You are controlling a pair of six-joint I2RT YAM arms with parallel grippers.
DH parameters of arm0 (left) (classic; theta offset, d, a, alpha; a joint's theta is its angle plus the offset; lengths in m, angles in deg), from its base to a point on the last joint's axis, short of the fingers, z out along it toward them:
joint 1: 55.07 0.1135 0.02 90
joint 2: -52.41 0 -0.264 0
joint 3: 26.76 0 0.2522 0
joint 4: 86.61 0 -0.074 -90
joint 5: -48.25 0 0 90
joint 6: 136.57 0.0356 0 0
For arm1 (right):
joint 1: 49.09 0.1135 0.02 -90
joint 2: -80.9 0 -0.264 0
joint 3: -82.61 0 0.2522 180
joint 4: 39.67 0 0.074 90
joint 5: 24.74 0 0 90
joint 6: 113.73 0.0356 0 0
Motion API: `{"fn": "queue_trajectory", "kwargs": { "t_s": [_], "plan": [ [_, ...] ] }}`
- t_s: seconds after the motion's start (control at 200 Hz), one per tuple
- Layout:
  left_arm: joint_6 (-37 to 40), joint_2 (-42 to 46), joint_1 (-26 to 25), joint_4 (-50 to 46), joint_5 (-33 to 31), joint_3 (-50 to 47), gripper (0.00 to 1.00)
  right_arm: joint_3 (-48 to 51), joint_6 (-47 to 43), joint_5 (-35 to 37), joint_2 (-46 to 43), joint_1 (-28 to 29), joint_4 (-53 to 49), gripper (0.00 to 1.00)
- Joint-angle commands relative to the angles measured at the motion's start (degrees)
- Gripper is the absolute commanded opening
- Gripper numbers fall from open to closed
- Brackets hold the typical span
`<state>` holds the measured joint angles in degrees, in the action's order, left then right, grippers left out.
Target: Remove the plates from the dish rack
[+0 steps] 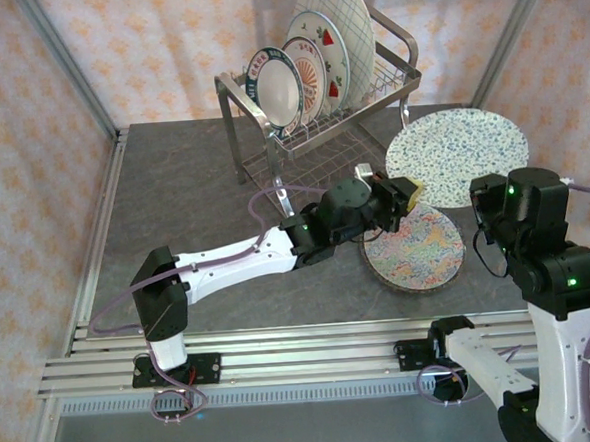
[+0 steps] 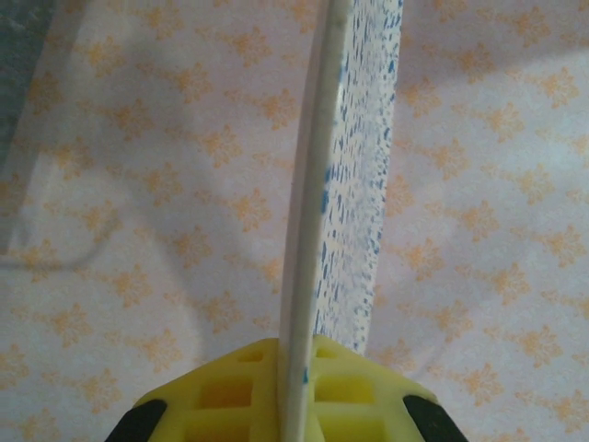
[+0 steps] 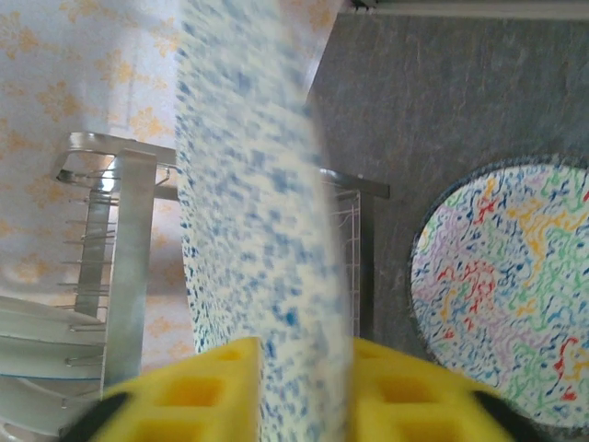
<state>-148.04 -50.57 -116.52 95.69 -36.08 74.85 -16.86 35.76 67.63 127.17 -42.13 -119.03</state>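
Nearest me, the left arm runs from its base on the rail almost level, high above the grey table, its wrist rolled over beside the dish rack. The left gripper is closed: its yellow pads pinch the rim of the blue-speckled plate, which its wrist camera sees edge-on against the patterned curtain.

Behind it, the dish rack stands at the back of the table. In its upper tier are the lettered-rim plate, the fruit-print plate and the tall plaid-lined plate, all upright between the tines. Just in front of the rack, the squiggle-patterned plate lies flat on the table, unloaded.

The blue-speckled plate is held up between the two arms, clear of the rack, face tilted up. The right gripper has its pads on either side of the rim, but it is opening to let go of the plate; its view is blurred. The right arm stands folded upright, forearm reaching in towards the plate.

I would call this a handover. Next, the right gripper must finish letting go before either arm pulls, and then the plate needs laying flat on top of the squiggle-patterned plate.
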Motion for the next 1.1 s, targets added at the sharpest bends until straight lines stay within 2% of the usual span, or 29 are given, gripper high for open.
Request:
{"fn": "queue_trajectory", "kwargs": {
  "t_s": [0.0,0.095,0.215,0.39,0.505,0.701,1.096],
  "plan": [
    [3.3,2.3,0.7,1.4,-1.7,-1.1,0.00,-1.8,0.4,2.2,0.4,0.0,-3.0,0.48],
    [5.4,2.9,1.3,1.4,-1.2,-1.8,0.00,-4.9,-1.0,3.2,2.7,0.0,-7.5,0.61],
    [7.8,3.7,2.1,2.1,-0.3,-3.4,0.00,-8.8,-3.1,4.0,5.1,0.0,-12.4,0.65],
    [12.3,2.9,3.7,1.5,5.4,-3.8,0.00,-11.0,-7.9,4.7,5.9,-0.1,-13.0,0.65],
    [19.2,2.8,4.5,-2.2,9.5,-3.9,0.00,-12.3,-13.5,2.7,6.9,0.0,-12.8,0.65],
    [29.4,2.8,4.8,-7.3,12.8,-6.7,0.00,-13.8,-21.9,-0.7,8.1,0.0,-14.7,0.65],
    [30.6,-2.7,4.8,4.2,14.3,-16.5,0.00,-9.9,-25.4,-6.4,8.0,0.0,-14.7,0.65]
  ]
}}
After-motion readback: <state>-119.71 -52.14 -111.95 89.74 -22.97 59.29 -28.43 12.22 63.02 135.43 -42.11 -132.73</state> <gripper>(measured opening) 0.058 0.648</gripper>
